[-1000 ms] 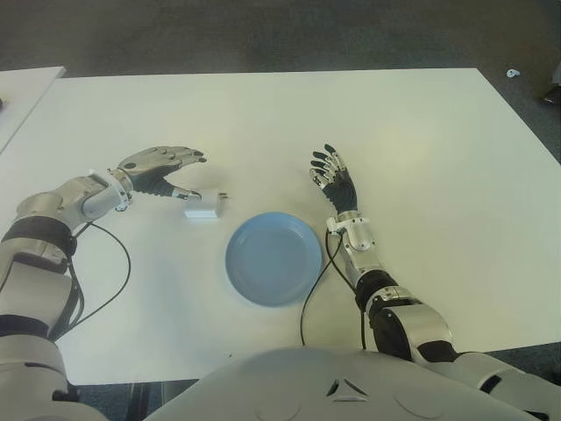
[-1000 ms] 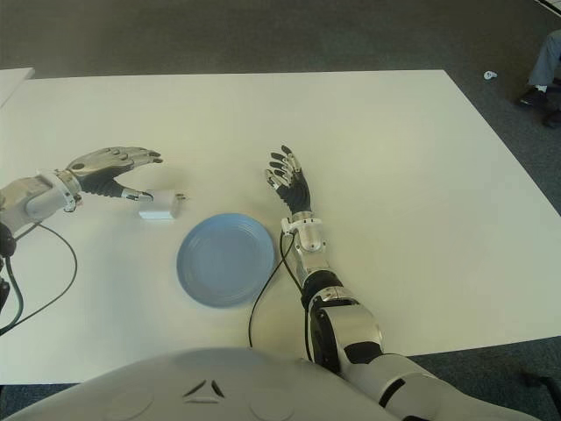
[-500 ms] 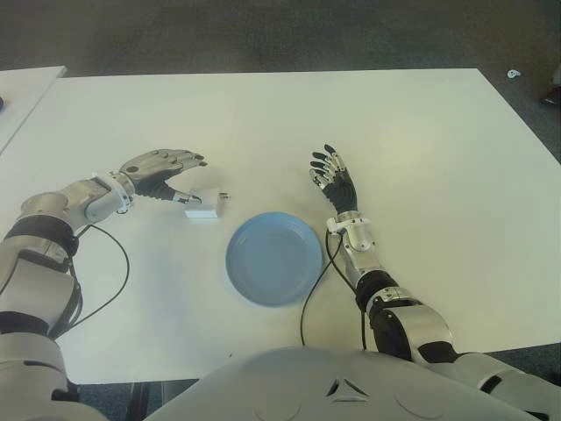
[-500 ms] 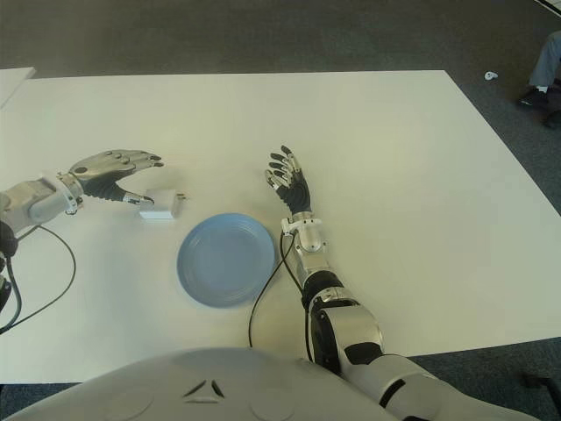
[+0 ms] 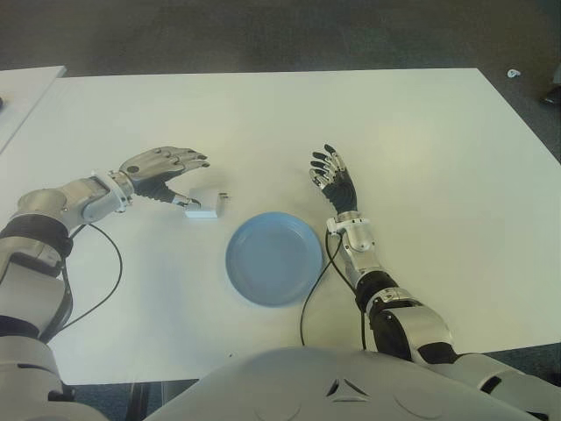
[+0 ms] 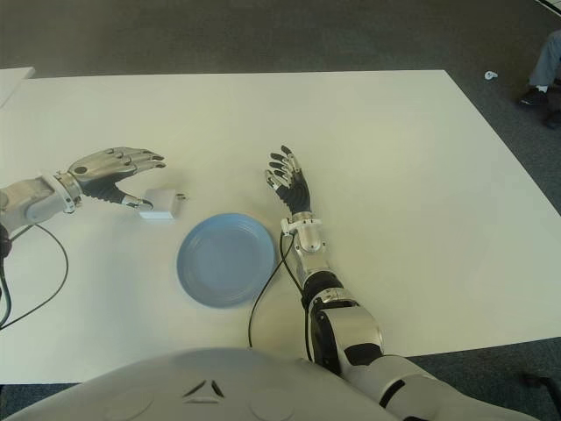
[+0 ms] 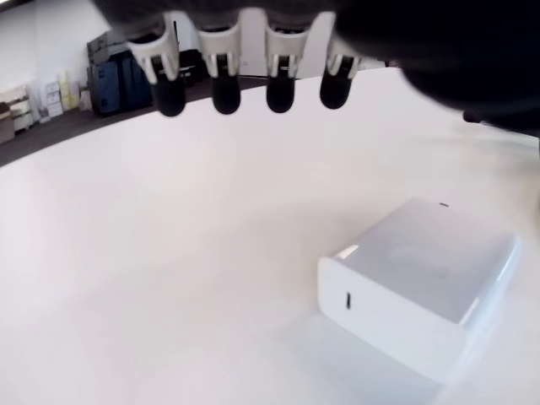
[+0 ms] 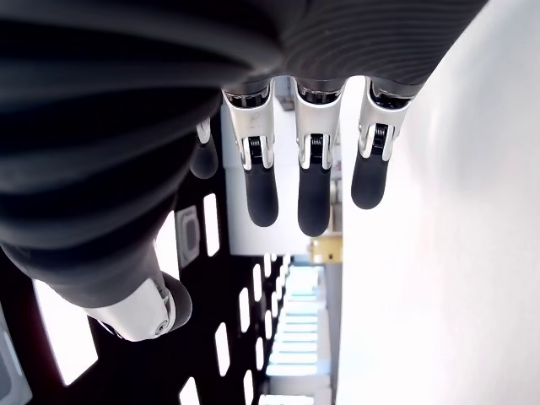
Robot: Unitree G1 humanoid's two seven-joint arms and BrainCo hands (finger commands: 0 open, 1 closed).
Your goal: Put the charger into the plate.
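The white block-shaped charger (image 5: pixel 205 203) lies on the white table (image 5: pixel 421 132), its prongs pointing right, just up and left of the empty blue plate (image 5: pixel 273 257). My left hand (image 5: pixel 195 181) is open at the charger's left side: its fingers arch above it and the thumb tip sits by its near-left corner. In the left wrist view the charger (image 7: pixel 422 283) lies flat on the table with the fingertips (image 7: pixel 224 84) hovering clear of it. To the right of the plate my right hand (image 5: pixel 331 174) shows idle, fingers spread and holding nothing.
Black cables run from both wrists, one curving along the plate's right side (image 5: pixel 314 285). A second white table (image 5: pixel 26 83) adjoins at the far left. Dark floor lies beyond the far edge, with a person's leg (image 6: pixel 548 57) at the far right.
The left hand has crept slightly right towards the charger, and the charger has stayed in place. The right hand has not moved.
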